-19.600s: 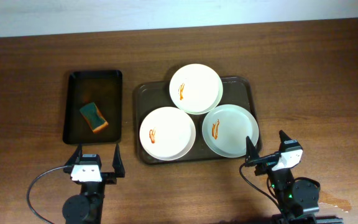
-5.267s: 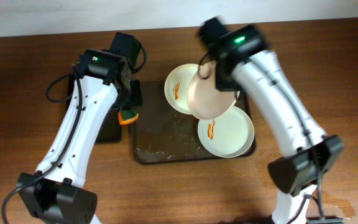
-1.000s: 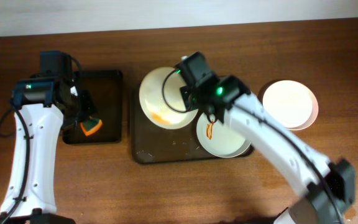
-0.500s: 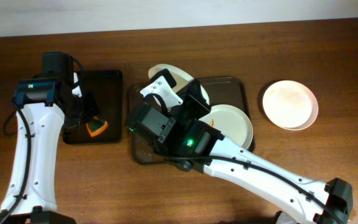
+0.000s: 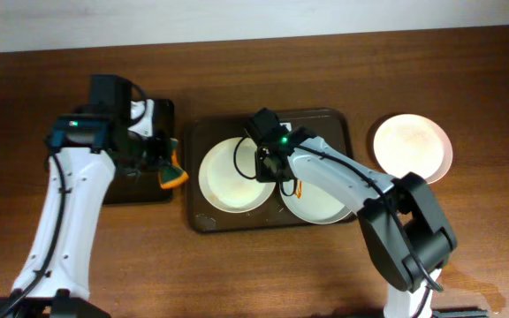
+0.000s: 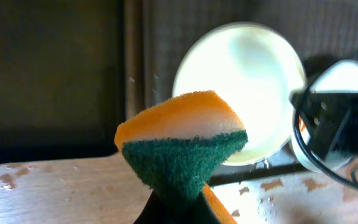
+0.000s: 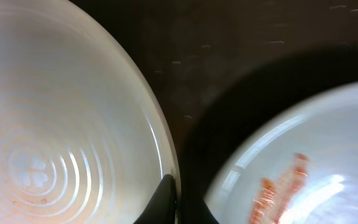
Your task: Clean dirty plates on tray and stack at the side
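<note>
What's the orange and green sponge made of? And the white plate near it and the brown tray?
The sponge seems soft orange foam with a rough green scrubbing layer. The plate is glossy white with moulded rings, probably ceramic or hard plastic. The tray seems dull, textured brown plastic.

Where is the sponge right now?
In the overhead view the sponge is on the left, pinched in the left gripper, over the gap between the black tray and the brown tray.

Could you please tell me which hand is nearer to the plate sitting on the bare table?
Right. The right hand grips the tray plate over the tray; the table plate lies just past that tray's edge. The left hand, holding the sponge, is beyond the tray's opposite side.
</note>
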`<move>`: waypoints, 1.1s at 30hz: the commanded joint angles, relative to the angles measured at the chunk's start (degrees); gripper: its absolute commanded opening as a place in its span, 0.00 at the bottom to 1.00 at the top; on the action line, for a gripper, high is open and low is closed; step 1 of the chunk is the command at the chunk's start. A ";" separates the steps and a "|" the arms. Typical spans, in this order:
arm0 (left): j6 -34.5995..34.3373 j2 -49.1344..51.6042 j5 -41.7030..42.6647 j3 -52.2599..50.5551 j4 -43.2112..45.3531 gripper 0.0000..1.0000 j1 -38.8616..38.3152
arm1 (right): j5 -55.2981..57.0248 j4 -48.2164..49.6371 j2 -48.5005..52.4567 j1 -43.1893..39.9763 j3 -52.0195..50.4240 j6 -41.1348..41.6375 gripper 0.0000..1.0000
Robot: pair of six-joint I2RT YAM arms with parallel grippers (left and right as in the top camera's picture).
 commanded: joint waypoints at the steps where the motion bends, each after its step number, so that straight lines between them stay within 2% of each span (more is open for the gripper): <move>1: 0.57 0.55 1.64 -5.70 4.48 0.00 -3.23 | -3.43 2.71 3.72 -0.11 -0.20 1.18 0.04; 5: -5.46 0.57 1.62 -15.85 18.14 0.00 -6.12 | -6.03 5.29 7.61 -0.13 -0.22 1.16 0.04; 10: -6.01 0.57 1.88 -25.18 34.03 0.00 -7.48 | -6.49 6.62 7.72 -0.11 -0.22 1.14 0.04; 12: -7.08 0.70 1.84 -26.10 36.89 0.00 -8.28 | -6.47 6.75 7.72 -0.11 -0.22 1.14 0.04; 16: -11.67 3.82 1.81 -26.32 40.33 0.00 -8.74 | -6.47 6.73 7.72 -0.11 -0.22 1.14 0.04; 22: -11.82 12.44 -0.46 -26.32 42.82 0.00 -8.72 | -6.47 6.03 7.72 -0.11 -0.22 0.90 0.04; 24: -11.80 14.27 -3.98 -26.32 41.90 0.00 -8.72 | -6.47 6.05 7.72 -0.11 -0.22 0.90 0.04; 28: -11.76 14.53 -22.47 -26.29 35.89 0.00 -8.70 | -6.45 6.03 7.72 -0.11 -0.22 0.63 0.04; 33: -9.40 10.49 -25.90 -24.48 34.42 0.00 -8.72 | -6.45 6.08 7.72 -0.11 -0.22 0.48 0.04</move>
